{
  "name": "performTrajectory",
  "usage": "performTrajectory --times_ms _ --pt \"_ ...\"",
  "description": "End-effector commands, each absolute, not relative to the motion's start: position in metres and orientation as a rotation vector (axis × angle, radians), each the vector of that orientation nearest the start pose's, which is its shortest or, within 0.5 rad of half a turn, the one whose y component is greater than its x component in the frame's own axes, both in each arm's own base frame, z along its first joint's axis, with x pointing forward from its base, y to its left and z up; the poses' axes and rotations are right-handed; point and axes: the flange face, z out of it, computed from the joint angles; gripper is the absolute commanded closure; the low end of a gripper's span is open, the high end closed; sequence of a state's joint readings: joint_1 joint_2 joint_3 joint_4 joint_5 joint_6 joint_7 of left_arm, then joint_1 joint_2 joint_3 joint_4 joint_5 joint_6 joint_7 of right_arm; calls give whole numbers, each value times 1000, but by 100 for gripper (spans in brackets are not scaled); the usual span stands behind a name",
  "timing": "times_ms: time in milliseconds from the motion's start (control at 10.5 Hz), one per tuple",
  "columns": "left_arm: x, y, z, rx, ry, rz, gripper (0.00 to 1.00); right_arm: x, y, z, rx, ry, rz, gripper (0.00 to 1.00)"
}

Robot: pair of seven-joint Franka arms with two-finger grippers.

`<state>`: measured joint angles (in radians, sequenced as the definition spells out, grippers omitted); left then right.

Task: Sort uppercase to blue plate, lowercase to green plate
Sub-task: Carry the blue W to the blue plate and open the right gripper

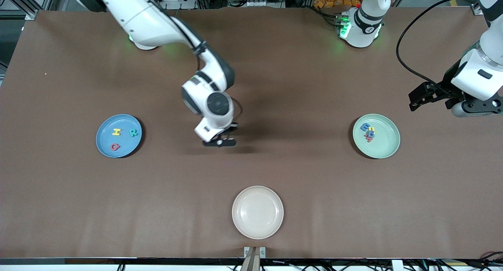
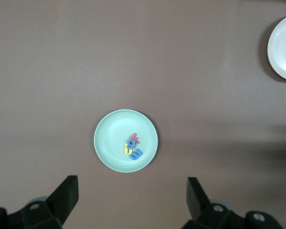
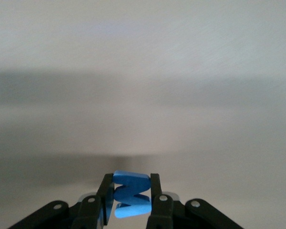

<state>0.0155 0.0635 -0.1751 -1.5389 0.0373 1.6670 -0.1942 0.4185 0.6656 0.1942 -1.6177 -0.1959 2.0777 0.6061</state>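
Note:
The blue plate lies toward the right arm's end of the table with the yellow H, green R and red Q on it. The green plate lies toward the left arm's end and holds a small pile of lowercase letters; both also show in the left wrist view, the plate and the letters. My right gripper is over bare table between the plates, shut on a blue letter. My left gripper hangs open and empty above the table near the green plate.
An empty cream plate sits near the table's front edge, midway between the two coloured plates; its rim also shows in the left wrist view. Brown table cloth covers the whole surface.

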Motion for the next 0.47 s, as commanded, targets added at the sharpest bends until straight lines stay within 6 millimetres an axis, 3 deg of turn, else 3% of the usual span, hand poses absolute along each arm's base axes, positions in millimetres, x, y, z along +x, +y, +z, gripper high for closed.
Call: performTrajectory --times_ms 0,95,285,380 --pt "578 -88 617 -3155 -47 -108 0 588 271 237 -3285 -400 314 85" --pt "578 -88 617 -3151 -46 -109 0 593 232 241 -3288 -480 364 85" --pt "578 -91 617 -3142 -21 -109 0 583 186 255 -3279 -547 444 85" --pt "578 -91 617 -3140 -16 -104 0 579 147 255 -3247 -637 487 85"
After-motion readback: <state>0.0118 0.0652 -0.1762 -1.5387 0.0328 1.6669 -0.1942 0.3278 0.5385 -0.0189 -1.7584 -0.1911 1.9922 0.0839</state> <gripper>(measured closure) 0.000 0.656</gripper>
